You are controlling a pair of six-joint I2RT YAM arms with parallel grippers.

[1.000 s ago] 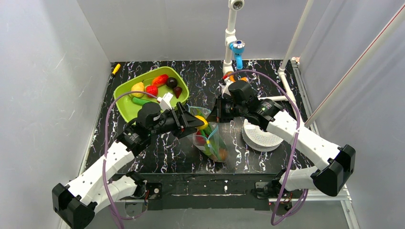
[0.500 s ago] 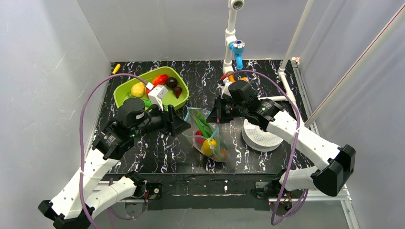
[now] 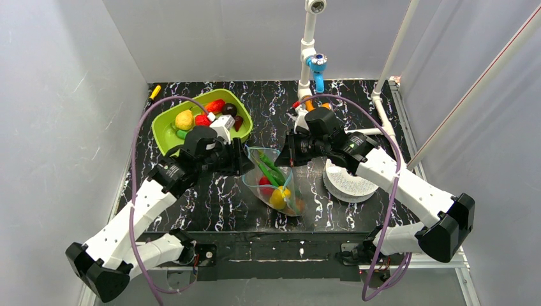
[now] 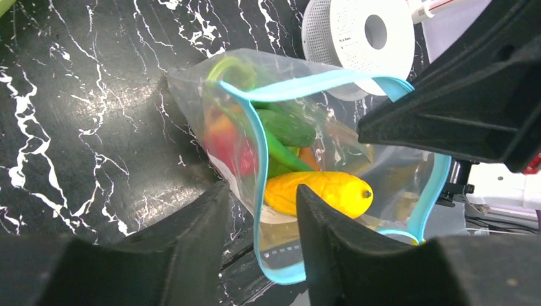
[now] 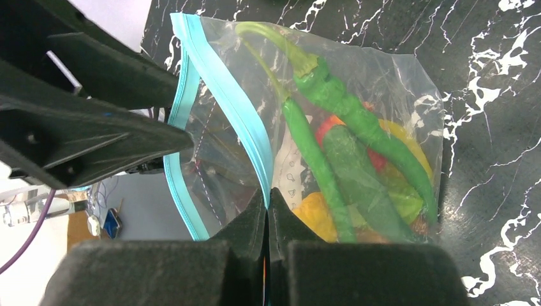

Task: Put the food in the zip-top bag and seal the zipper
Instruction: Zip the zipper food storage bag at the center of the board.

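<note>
Left wrist view: my left gripper [image 4: 261,194] has its fingers spread astride the blue zipper [image 4: 250,134] of the food-filled bag [image 4: 191,89] at mid-table, while the right gripper [image 5: 266,199] pinches the other rim; I'd centre the strip before squeezing.

Black marbled desk [image 3: 210,197] carrying a tray [image 3: 163,127], a zip-top bag [image 3: 281,188] and a disc [image 3: 348,185]
The lime-green tray is sitting at the far left, the clear bag is resting its bottom near the middle, and the white perforated disc is lying just right of it. A small yellow piece [image 3: 155,92] is lying at the far-left corner, and a white post [image 3: 309,44] is standing at the far edge.
</note>
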